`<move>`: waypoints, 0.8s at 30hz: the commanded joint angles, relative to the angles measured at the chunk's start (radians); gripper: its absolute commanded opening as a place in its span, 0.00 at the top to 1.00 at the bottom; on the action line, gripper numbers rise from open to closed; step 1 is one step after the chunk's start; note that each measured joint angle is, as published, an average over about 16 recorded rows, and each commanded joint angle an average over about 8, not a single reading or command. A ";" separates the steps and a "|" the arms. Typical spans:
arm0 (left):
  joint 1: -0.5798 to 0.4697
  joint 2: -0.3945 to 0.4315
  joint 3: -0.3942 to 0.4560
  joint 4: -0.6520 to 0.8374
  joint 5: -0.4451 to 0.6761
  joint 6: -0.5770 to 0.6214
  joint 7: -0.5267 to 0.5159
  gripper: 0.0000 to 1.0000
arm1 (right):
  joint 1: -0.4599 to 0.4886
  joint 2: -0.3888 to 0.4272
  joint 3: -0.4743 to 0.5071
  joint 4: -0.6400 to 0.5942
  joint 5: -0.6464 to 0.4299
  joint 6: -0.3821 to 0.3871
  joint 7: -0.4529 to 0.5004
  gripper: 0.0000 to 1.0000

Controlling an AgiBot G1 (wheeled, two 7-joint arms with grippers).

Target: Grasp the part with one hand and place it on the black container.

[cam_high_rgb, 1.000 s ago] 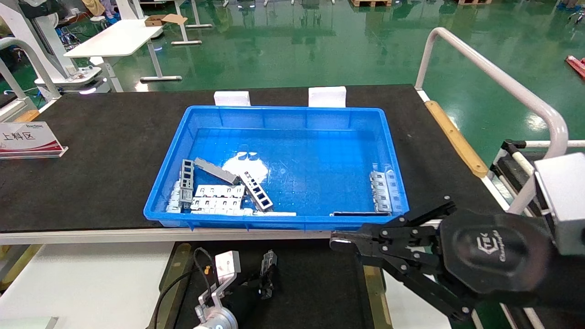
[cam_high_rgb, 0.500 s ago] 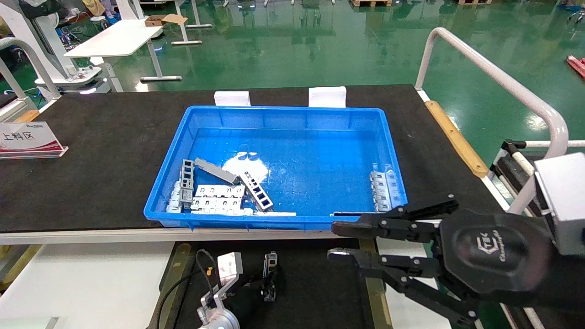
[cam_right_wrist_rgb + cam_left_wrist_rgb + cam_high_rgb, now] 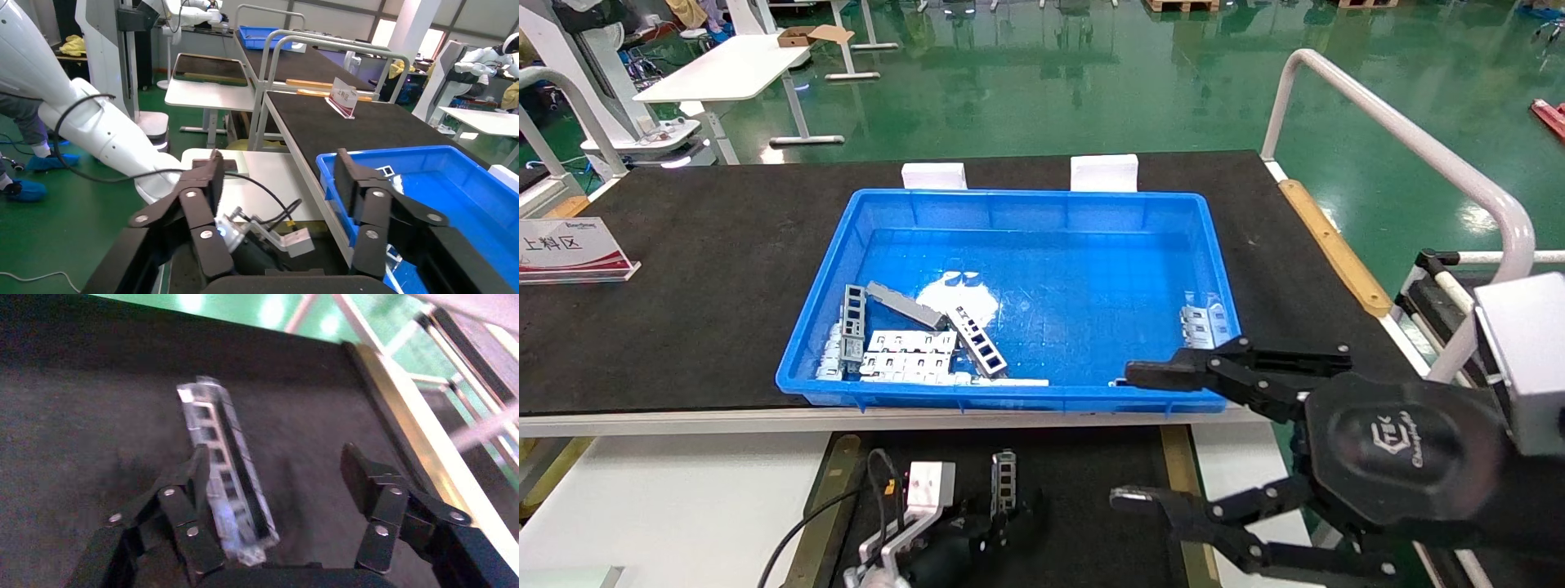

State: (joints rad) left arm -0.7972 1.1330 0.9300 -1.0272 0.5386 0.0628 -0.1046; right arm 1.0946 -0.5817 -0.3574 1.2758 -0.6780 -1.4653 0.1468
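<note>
Black container (image 3: pixel 1091 523): you see it at the near edge of the head view, below the blue bin, with a brass strip along each long side.
Bin (image 3: pixel 1042 214): it sits on the black table beyond; your spare parts lie along its near wall.
Right gripper (image 3: pixel 1120 437): your right arm holds it over the bin's near right corner, fingers spread wide and empty.
Left gripper (image 3: pixel 275 478): low over the container, fingers apart; one finger touches the part.
Part (image 3: pixel 225 467): it lies flat on the container, between your left fingers.
</note>
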 commanded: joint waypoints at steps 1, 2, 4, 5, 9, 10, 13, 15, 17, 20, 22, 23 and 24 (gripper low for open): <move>0.011 -0.035 0.007 -0.031 0.009 0.033 0.008 0.00 | 0.000 0.000 0.000 0.000 0.000 0.000 0.000 0.00; 0.012 -0.053 0.010 -0.043 0.012 0.056 0.012 0.00 | 0.000 0.000 0.000 0.000 0.000 0.000 0.000 0.00; 0.012 -0.091 0.018 -0.065 0.020 0.108 0.019 0.00 | 0.000 0.000 0.000 0.000 0.000 0.000 0.000 0.00; 0.011 -0.110 0.021 -0.074 0.024 0.134 0.022 0.00 | 0.000 0.000 0.000 0.000 0.000 0.000 0.000 0.00; 0.003 -0.181 0.030 -0.107 0.038 0.244 0.041 0.00 | 0.000 0.000 0.000 0.000 0.000 0.000 0.000 0.00; 0.000 -0.197 0.030 -0.114 0.041 0.271 0.046 0.00 | 0.000 0.000 0.000 0.000 0.000 0.000 0.000 0.00; -0.009 -0.245 0.024 -0.133 0.045 0.349 0.063 0.00 | 0.000 0.000 0.000 0.000 0.000 0.000 0.000 0.00; -0.015 -0.276 0.016 -0.144 0.044 0.400 0.075 0.00 | 0.000 0.000 0.000 0.000 0.000 0.000 0.000 0.00; -0.021 -0.305 0.006 -0.153 0.041 0.452 0.088 0.00 | 0.000 0.000 0.000 0.000 0.000 0.000 0.000 0.00; -0.031 -0.348 -0.011 -0.164 0.035 0.529 0.113 0.00 | 0.000 0.000 0.000 0.000 0.000 0.000 0.000 0.00; -0.037 -0.373 -0.023 -0.168 0.029 0.578 0.131 0.00 | 0.000 0.000 0.000 0.000 0.000 0.000 0.000 0.00; -0.040 -0.384 -0.030 -0.169 0.026 0.601 0.140 0.00 | 0.000 0.000 0.000 0.000 0.000 0.000 0.000 0.00; -0.044 -0.395 -0.036 -0.171 0.023 0.624 0.150 0.00 | 0.000 0.000 0.000 0.000 0.000 0.000 0.000 0.00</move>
State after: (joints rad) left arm -0.8413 0.7409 0.8947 -1.1969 0.5612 0.6813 0.0432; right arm 1.0947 -0.5815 -0.3578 1.2758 -0.6777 -1.4651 0.1466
